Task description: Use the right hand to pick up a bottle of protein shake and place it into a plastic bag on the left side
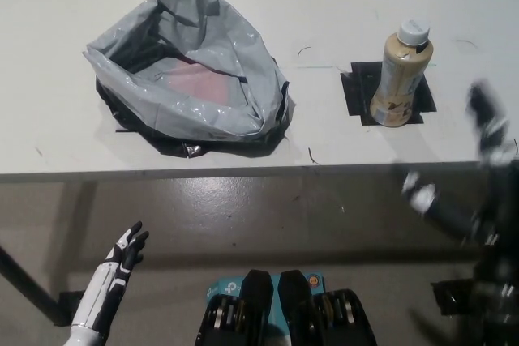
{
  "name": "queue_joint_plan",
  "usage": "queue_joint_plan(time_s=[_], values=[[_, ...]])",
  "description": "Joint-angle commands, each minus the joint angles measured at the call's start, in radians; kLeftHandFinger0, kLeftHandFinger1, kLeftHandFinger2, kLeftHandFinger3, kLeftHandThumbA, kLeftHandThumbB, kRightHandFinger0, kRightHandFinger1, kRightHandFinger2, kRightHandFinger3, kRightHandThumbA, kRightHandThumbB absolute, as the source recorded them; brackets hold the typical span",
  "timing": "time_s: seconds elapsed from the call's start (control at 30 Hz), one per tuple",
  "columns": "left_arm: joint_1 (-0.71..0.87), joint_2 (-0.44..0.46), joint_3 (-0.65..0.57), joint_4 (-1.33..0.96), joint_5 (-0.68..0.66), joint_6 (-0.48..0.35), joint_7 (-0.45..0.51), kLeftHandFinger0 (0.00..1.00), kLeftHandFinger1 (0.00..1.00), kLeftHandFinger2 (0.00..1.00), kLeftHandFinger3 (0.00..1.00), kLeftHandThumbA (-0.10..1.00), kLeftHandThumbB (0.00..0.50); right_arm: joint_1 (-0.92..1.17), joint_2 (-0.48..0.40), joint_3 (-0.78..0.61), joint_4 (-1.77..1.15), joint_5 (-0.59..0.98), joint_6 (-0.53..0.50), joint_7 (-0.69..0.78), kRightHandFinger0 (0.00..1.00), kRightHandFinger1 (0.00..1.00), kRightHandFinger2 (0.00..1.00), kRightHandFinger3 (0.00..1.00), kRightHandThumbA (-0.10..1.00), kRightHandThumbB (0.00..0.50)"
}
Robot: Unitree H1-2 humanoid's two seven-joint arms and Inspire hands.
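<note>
A beige protein shake bottle (401,77) with a white cap stands upright on a black square patch (389,93) at the table's right. A grey plastic bag (190,70) lies open-mouthed on the left, something reddish showing inside. My black right hand (474,168) is blurred at the right edge, fingers spread and holding nothing, to the right of and nearer than the bottle, apart from it. My white left hand (122,261) rests low at the lower left, below the table edge, fingers apart.
The white table (324,6) has its front edge (243,172) running across the middle of the picture, grey floor below it. A dark table leg (28,285) slants at the lower left.
</note>
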Motion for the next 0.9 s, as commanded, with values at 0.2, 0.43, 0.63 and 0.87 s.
queue_joint_plan(time_s=[0.2, 0.43, 0.63, 0.87], values=[[0.010, 0.011, 0.003, -0.030, 0.011, -0.049, -0.007, 1.00, 1.00, 1.00, 1.00, 1.00, 0.239, -0.209, 0.030, -0.066, 0.095, -0.036, 0.149, -0.057, 1.00, 1.00, 1.00, 1.00, 0.92, 0.287], [0.018, 0.010, 0.001, -0.033, 0.003, -0.053, -0.015, 1.00, 1.00, 1.00, 1.00, 1.00, 0.231, -0.300, 0.009, -0.090, 0.244, 0.008, 0.159, -0.050, 1.00, 1.00, 1.00, 1.00, 0.97, 0.315], [0.018, 0.001, -0.005, -0.011, 0.015, -0.077, -0.008, 1.00, 1.00, 1.00, 1.00, 1.00, 0.246, -0.414, -0.040, -0.097, 0.408, -0.018, 0.214, -0.056, 1.00, 1.00, 1.00, 1.00, 0.98, 0.301], [0.011, 0.002, -0.007, -0.014, 0.015, -0.073, -0.014, 1.00, 1.00, 1.00, 1.00, 1.00, 0.242, -0.542, -0.088, -0.133, 0.633, 0.022, 0.196, -0.092, 1.00, 1.00, 1.00, 1.00, 1.00, 0.359]])
